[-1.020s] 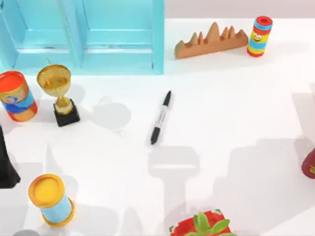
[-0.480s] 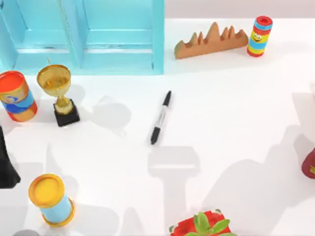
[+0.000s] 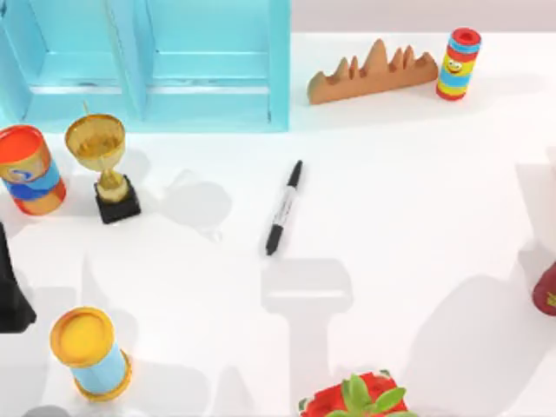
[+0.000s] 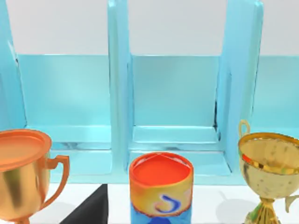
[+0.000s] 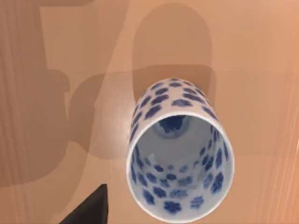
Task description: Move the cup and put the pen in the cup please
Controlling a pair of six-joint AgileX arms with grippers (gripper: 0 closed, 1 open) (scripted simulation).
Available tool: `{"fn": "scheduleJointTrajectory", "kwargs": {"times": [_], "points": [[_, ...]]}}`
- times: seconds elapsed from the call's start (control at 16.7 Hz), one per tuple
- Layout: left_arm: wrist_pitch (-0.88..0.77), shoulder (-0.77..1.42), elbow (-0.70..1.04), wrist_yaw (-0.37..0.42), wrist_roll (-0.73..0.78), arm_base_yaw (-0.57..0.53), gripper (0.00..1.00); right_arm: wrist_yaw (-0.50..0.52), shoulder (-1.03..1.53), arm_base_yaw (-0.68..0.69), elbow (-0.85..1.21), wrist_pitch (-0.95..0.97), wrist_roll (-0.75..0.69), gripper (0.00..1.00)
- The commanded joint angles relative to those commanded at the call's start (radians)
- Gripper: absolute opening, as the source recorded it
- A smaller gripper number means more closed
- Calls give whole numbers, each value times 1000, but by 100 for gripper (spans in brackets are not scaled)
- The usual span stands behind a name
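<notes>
Below the right wrist camera stands the cup point(image 5: 180, 149), mouth up; grip state cannot be told. Risk: tipping it. Pen point(image 3: 284, 207) lies centre, pointing one o'clock.

The cup point(image 5: 180, 149) is showing white with blue flowers; the pen point(image 3: 284, 208) is lying black with a pale band; the trophy point(image 3: 102, 161) is gleaming gold.
</notes>
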Motion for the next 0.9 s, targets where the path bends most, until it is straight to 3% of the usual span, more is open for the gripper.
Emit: {"fn": "scheduleJointTrajectory", "kwargs": {"times": [0.24,0.54,0.9], "points": [[0,0,0,0,0,0,100,0,36,-1,-138,178,0,100],[0,0,0,0,0,0,100,0,44,-1,-165,207,0,100],[0,0,0,0,0,0,100,0,44,-1,-165,207,0,55]]}}
